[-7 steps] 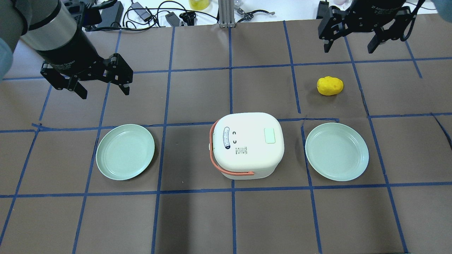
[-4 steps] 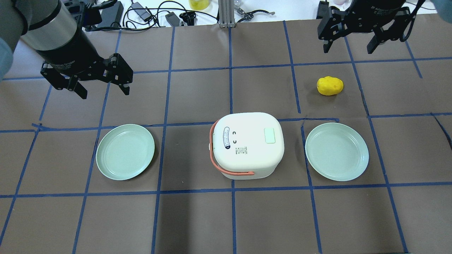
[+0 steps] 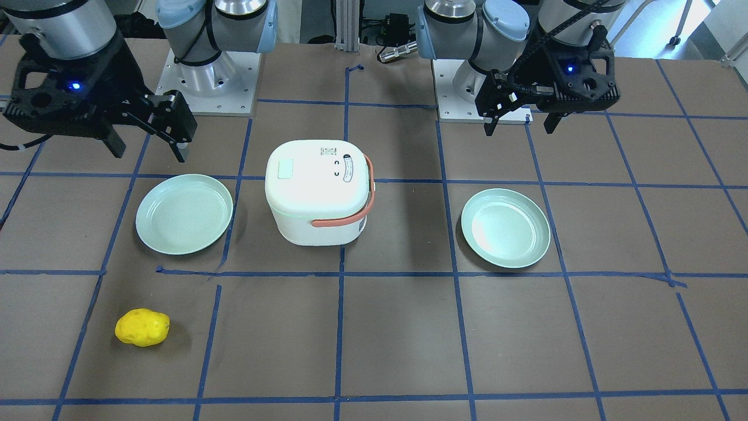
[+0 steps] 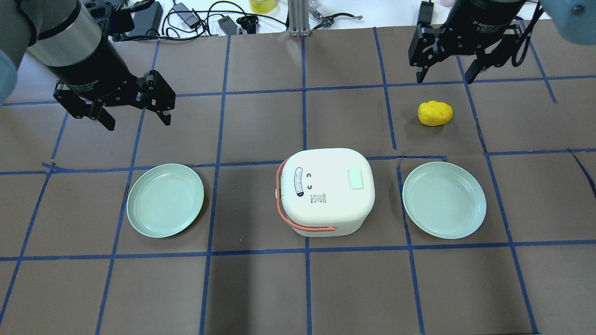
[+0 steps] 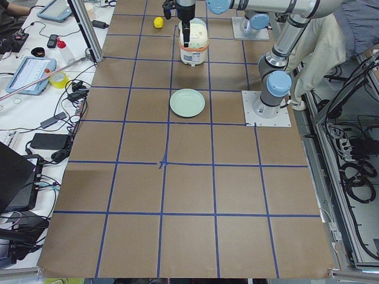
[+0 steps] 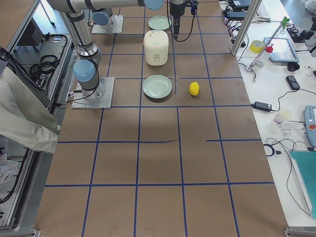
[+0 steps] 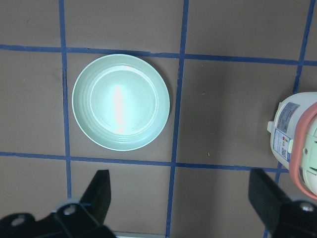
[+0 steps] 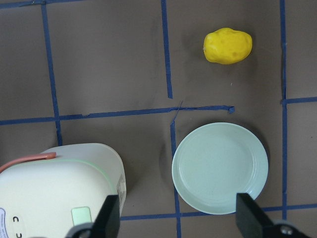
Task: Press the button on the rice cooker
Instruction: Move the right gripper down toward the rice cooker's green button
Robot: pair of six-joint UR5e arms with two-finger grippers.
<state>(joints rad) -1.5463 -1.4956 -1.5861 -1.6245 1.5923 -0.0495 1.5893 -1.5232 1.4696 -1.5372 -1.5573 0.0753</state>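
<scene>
Cooker [image 4: 326, 190] at centre of the overhead view, untouched.
Its pale button [image 4: 355, 178] sits on the lid's right; left gripper [image 4: 138, 122] hangs at upper left, fingers spread; right gripper [image 4: 444, 79] hangs at upper right, also spread, above the potato [image 4: 435, 113] in frame; left plate [image 4: 165, 200] and right plate [image 4: 444, 200] flank the cooker.

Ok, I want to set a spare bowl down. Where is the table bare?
Bare: the row of squares on the robot's side of the rice cooker, left plate and right plate; also the operators' side beyond the cooker and left plate. Tight: the gaps beside the cooker, and around the yellow lump beyond the right plate.
</scene>
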